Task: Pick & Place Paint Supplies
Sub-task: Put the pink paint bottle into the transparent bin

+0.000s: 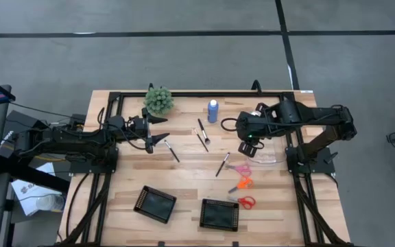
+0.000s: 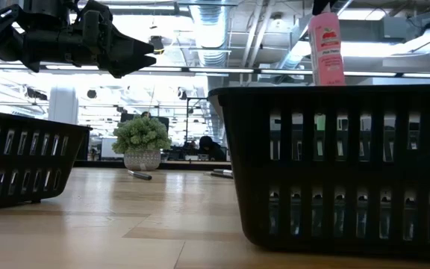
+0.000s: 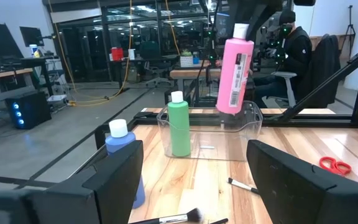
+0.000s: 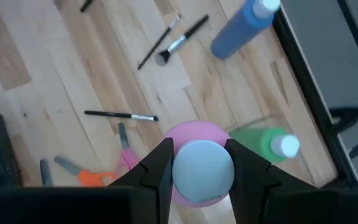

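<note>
My right gripper (image 4: 199, 160) is shut on a pink bottle (image 3: 235, 68), which hangs over a clear bin (image 3: 253, 124) at the table's right side. A green bottle (image 3: 179, 127) with a white cap stands upright inside that bin. A blue bottle (image 1: 213, 110) stands on the table at the far middle. Thin dark brushes (image 1: 202, 134) (image 1: 172, 149) (image 1: 223, 163) lie on the wood. Pink (image 1: 240, 168), orange (image 1: 243, 184) and red (image 1: 246, 201) scissors lie nearer the front. My left gripper (image 1: 160, 140) hangs open and level, left of the middle. My right gripper pinches the pink bottle's white cap (image 4: 202, 174) between its two fingers (image 4: 160, 165). The fingers come from above, slanting steeply down. The bottle hangs below them, nearly upright and clear of the table, its bottom (image 3: 230, 109) at about the height of the clear bin's rim.
A bushy green plant ball (image 1: 158, 100) stands at the far left of the work area. Two black square trays (image 1: 155, 204) (image 1: 219, 214) sit near the front edge. A black frame (image 1: 184, 94) runs round the tabletop. A person sits beyond the table (image 3: 294, 46).
</note>
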Action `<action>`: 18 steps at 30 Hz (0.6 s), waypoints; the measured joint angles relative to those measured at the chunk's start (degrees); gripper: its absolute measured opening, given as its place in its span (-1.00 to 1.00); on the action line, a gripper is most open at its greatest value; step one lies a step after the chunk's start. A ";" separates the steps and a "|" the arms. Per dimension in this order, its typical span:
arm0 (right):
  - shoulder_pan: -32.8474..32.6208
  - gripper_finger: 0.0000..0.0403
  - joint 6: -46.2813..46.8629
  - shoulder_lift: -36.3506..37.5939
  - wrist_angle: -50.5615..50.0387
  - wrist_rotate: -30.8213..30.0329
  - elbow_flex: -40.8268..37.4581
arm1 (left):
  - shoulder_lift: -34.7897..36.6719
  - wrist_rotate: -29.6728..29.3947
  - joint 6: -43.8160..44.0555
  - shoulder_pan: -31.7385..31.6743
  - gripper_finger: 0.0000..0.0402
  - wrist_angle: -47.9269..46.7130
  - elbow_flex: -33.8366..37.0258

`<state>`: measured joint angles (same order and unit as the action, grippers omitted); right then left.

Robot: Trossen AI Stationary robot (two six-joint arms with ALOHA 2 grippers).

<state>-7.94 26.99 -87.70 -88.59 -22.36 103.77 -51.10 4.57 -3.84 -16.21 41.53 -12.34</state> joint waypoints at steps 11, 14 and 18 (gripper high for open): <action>-4.62 -0.47 -7.26 -0.60 11.92 -2.90 -0.04 | -0.01 0.01 0.00 0.00 0.40 -0.04 0.00; -5.69 -0.47 -8.99 -0.89 15.58 -3.18 -0.04 | 0.01 0.01 0.02 0.00 0.40 0.01 0.00; -6.86 -0.47 -11.98 -0.74 21.51 -3.11 -1.49 | 0.01 0.01 0.02 0.01 0.40 0.10 0.00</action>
<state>-14.79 15.01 -88.45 -67.07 -25.46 102.28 -51.09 4.58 -3.81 -16.20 41.63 -12.34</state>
